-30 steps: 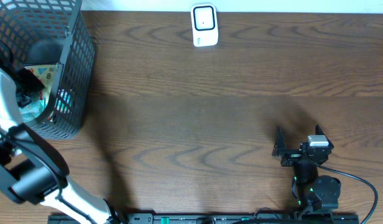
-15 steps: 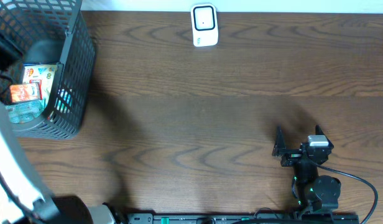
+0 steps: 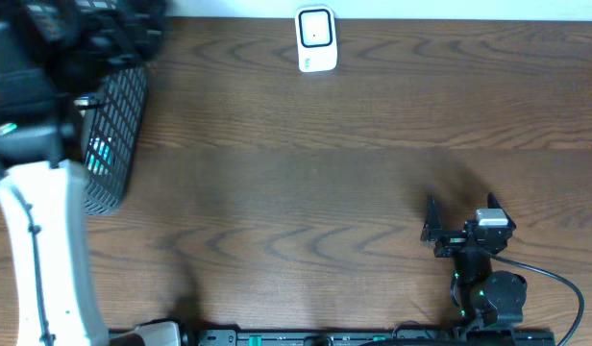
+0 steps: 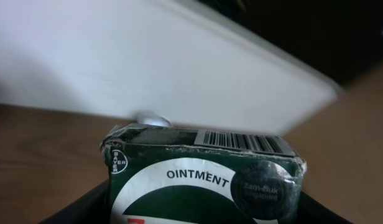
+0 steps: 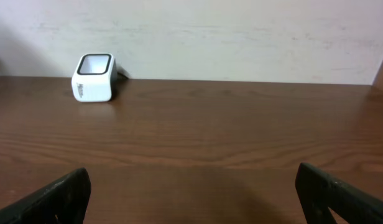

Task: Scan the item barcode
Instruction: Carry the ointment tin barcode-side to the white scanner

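Our left arm (image 3: 48, 250) is raised close under the overhead camera. Its white link runs up the left edge of that view, and its dark wrist (image 3: 56, 58) shows large and blurred at the top corner. Our left gripper (image 4: 201, 202) has its jaws partly apart and clamped on a box (image 4: 204, 180). The box fills the gap between the two dark fingers (image 4: 73, 208) and juts out beyond the fingertips. Our right arm (image 3: 488, 288) sits folded low over its base. Our right gripper (image 3: 461, 210) points forward and level, its jaws spread wide, one dark finger (image 5: 61, 196) at each lower corner of the wrist view.
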### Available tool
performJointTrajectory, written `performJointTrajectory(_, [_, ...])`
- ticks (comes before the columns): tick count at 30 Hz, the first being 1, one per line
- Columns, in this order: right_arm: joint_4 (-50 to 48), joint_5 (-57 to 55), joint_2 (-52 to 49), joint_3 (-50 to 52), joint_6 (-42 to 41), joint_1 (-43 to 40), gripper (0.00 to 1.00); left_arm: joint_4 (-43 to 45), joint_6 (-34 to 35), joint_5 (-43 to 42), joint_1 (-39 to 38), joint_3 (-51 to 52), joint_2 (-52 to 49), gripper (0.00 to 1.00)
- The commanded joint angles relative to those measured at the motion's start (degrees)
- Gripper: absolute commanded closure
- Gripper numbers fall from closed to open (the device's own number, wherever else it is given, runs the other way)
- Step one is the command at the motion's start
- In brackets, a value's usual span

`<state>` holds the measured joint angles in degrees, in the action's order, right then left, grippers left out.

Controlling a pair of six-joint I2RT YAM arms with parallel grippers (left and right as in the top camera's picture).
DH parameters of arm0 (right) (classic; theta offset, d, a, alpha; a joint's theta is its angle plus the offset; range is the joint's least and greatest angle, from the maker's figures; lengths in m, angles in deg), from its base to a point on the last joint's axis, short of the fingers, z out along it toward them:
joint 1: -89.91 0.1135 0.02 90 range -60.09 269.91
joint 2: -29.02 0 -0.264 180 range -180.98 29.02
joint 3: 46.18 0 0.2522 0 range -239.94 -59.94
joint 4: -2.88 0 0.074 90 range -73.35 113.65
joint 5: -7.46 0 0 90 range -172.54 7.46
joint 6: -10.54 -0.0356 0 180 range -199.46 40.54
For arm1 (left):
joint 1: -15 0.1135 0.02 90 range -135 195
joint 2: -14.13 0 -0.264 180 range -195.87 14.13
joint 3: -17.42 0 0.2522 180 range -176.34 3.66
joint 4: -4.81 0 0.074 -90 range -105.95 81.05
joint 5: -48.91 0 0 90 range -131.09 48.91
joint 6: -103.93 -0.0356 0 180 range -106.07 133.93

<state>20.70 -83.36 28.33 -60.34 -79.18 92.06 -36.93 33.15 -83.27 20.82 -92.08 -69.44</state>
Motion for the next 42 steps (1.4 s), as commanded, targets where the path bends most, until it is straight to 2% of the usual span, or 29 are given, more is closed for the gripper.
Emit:
performJointTrajectory(1, [0.2, 0.1, 0.3, 0.1, -0.6, -0.5, 0.01, 0.2, -2.0, -0.4, -8.7, -1.0, -4.2, 0.32])
performJointTrajectory(8, [0.2, 0.1, 0.3, 0.1, -0.6, -0.5, 0.01, 0.2, -3.1, 9.3, -24.1, -0.9, -15.8, 0.32])
performJointTrajectory(11, [0.2, 0.1, 0.3, 0.1, -0.6, -0.5, 0.01, 0.3, -3.1, 17.2, -30.0, -0.9, -22.6, 0.32])
performJointTrajectory(19, [0.2, 0.1, 0.3, 0.1, -0.6, -0.5, 0.01, 3.5, -3.1, 32.8, -38.6, -0.9, -36.2, 0.32])
performJointTrajectory(27, [0.2, 0.1, 0.3, 0.1, -0.6, -0.5, 0.01, 9.5, -3.1, 36.3, -42.2, -0.9, -44.3, 0.32])
performJointTrajectory(42, [0.2, 0.1, 0.3, 0.1, -0.6, -0.5, 0.01, 10.8, -3.1, 36.3, -42.4, -0.9, -43.3, 0.30])
